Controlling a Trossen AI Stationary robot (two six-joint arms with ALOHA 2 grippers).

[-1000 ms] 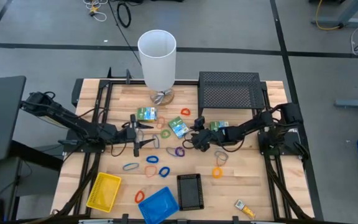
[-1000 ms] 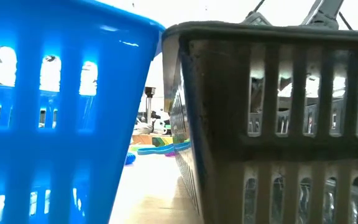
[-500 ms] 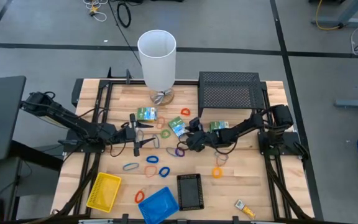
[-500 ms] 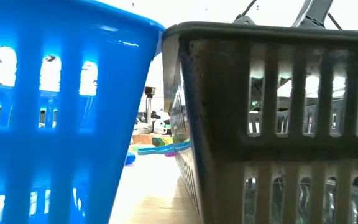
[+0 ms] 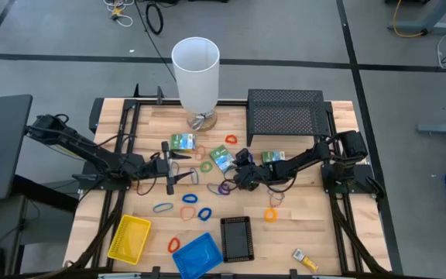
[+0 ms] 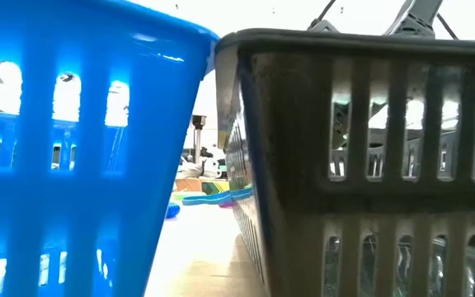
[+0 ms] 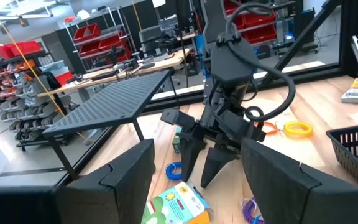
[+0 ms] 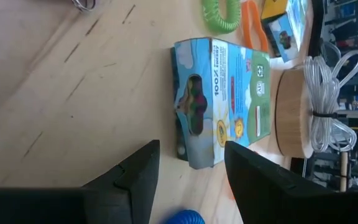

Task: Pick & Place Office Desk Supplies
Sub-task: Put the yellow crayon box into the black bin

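Right wrist view: my right gripper [image 8: 188, 171], having come down, now gapes open just short of the green-yellow printed cardboard box [image 8: 219, 99], ready to pick.

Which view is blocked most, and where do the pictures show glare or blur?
Low view: the blue tray and black tray fill the frame, blurred, bright light shining through their slots. Right wrist view: the printed box is sharp, own fingers soft. High view: evenly lit.
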